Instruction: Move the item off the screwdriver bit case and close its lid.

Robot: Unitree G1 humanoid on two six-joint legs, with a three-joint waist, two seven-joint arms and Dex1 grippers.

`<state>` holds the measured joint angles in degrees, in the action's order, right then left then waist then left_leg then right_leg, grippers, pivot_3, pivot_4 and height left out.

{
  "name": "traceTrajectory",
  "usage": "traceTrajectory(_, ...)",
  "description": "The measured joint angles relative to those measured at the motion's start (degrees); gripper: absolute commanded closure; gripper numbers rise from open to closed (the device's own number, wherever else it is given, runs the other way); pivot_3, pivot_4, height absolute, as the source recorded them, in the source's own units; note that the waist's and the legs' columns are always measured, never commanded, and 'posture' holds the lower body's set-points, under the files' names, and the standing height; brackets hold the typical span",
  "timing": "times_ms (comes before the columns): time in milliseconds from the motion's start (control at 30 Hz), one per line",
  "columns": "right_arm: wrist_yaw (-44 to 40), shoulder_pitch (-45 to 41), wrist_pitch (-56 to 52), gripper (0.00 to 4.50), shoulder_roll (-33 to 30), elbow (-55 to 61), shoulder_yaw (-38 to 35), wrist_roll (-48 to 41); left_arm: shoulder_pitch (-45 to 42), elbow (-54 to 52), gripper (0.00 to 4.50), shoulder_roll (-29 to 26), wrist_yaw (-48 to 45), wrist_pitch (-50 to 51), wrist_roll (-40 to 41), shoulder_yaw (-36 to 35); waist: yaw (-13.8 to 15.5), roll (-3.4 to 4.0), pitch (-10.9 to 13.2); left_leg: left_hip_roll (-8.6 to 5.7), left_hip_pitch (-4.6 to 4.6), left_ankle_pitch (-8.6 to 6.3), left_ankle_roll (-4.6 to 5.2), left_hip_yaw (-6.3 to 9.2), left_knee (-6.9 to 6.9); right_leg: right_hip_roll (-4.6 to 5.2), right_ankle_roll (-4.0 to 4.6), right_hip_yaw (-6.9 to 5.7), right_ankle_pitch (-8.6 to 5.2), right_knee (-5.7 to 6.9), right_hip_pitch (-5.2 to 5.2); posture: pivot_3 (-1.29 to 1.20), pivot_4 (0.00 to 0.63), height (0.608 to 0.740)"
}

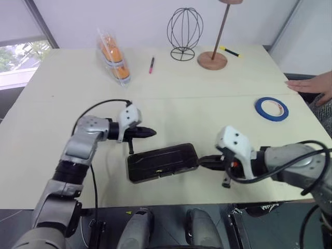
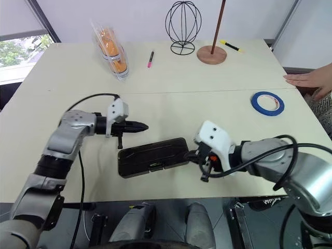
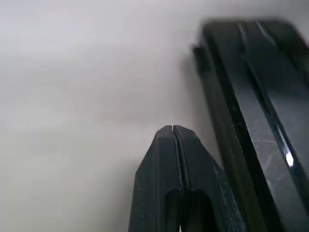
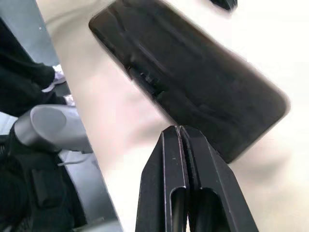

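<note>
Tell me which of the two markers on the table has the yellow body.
The yellow marker lying beside the round wooden stand base; the other, the pink marker, lies nearer the bag of orange items.

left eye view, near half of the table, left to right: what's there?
left gripper → screwdriver bit case, lid down → right gripper → roll of blue tape → a person's hand at the table's edge.

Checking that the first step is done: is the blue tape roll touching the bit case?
Apart. The left eye view shows the blue tape roll lying on bare table far from the closed bit case.
</note>
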<state>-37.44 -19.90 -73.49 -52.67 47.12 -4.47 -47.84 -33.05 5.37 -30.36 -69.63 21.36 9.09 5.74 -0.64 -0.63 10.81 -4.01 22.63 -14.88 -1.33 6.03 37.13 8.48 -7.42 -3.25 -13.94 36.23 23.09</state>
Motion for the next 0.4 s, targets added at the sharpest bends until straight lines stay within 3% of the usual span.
traceTrajectory(167,-3.65,0.30,6.84,4.45,-3.58,-4.29,-0.87,2.95,7.99,-16.30,4.50,-2.97,6.60,12.10,5.68,-5.91,-0.08,0.00,0.01,-0.02,0.00,0.00,0.00,-0.01,-0.04,0.03,-0.01,0.01,-0.01,-0.01,0.01,0.00,0.150,0.740)
traceTrajectory(267,-6.54,1.00,11.90,4.45,-5.34,-6.96,-1.22,4.99,18.05,-30.93,4.50,-4.22,11.83,22.33,12.04,-12.83,-0.15,-0.03,0.05,0.00,0.03,-0.03,0.03,-0.04,-0.08,0.04,-0.02,0.02,-0.02,-0.04,0.06,0.00,0.150,0.740)
traceTrajectory(400,-9.44,0.75,17.02,4.45,-5.97,-9.44,-0.59,7.25,23.16,-39.30,4.50,-5.75,15.30,29.33,18.53,-18.76,0.75,-0.03,0.05,-0.01,0.02,-0.03,0.02,-0.05,0.00,0.06,-0.01,0.01,-0.02,-0.05,0.00,0.00,0.150,0.740)
